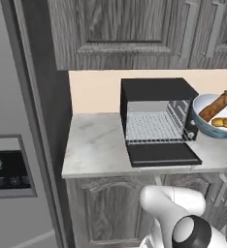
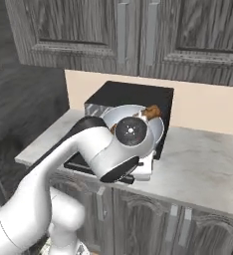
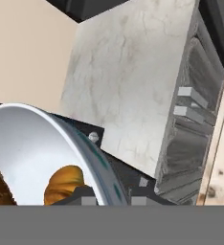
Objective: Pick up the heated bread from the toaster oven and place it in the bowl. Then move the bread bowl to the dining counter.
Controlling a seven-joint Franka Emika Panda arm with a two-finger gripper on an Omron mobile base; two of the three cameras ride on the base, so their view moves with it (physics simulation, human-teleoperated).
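My gripper [image 3: 114,198] is shut on the rim of the bowl [image 3: 42,143], which has a white inside and a blue-grey outside. The bowl [image 1: 207,109] hangs tilted just right of the toaster oven [image 1: 156,97], above the counter. In it lie the heated bread [image 1: 223,122], a small golden lump [image 3: 63,182], and a long brown stick loaf [image 1: 217,105]. The black toaster oven stands open, its door [image 1: 161,154] down flat and its wire rack [image 1: 152,127] bare. In the right base view my wrist covers most of the bowl [image 2: 158,127]. The dining counter is out of view.
The oven stands on a pale marble counter [image 1: 96,143] with grey wood cabinets [image 1: 110,208] beneath and more cabinets [image 1: 135,29] above. A tall grey fridge with a dark panel [image 1: 4,169] borders the counter on the left. Wood floor [image 3: 219,162] lies below.
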